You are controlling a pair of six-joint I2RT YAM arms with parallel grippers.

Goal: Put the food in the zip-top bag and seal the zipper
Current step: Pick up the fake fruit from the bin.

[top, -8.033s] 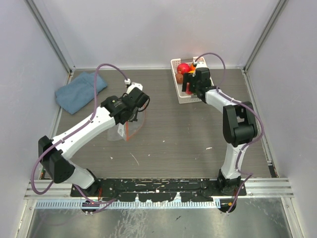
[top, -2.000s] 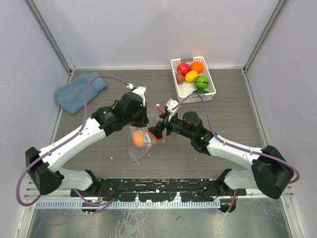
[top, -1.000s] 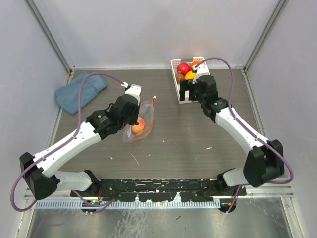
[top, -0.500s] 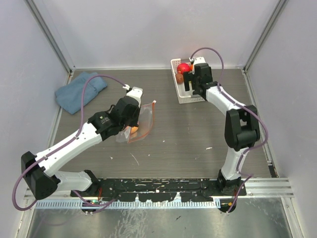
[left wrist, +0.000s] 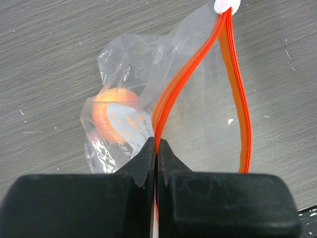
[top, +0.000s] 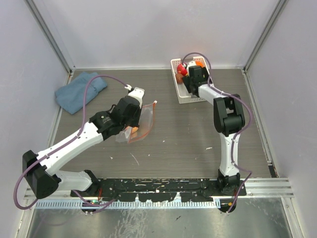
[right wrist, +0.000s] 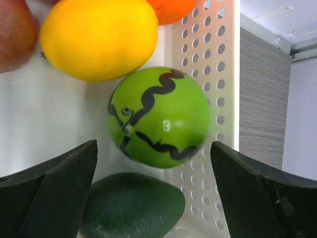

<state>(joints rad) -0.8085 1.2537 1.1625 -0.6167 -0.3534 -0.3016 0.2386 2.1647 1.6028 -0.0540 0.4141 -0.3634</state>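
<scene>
The bag is thin, crinkly film: nearly weightless, limp and slick. I'd say the only firm place to take it is the stiffer zipper, which is where the left gripper has it, jaws pinched tight on one lip of the red-orange strip. It lies on the table left of centre, its mouth gaping in a loop, the white slider at the far end and a peach showing through the clear wall beside white lettering. The right gripper hangs in the basket at the far right, fingers spread wide on either side of a green fruit, touching nothing. That fruit is glossy, round and marked with black squiggles. It looks hard, light and slippery, so I'd grip it across its widest middle or it may squirt out. A yellow fruit presses against its top, an orange fruit beyond.
</scene>
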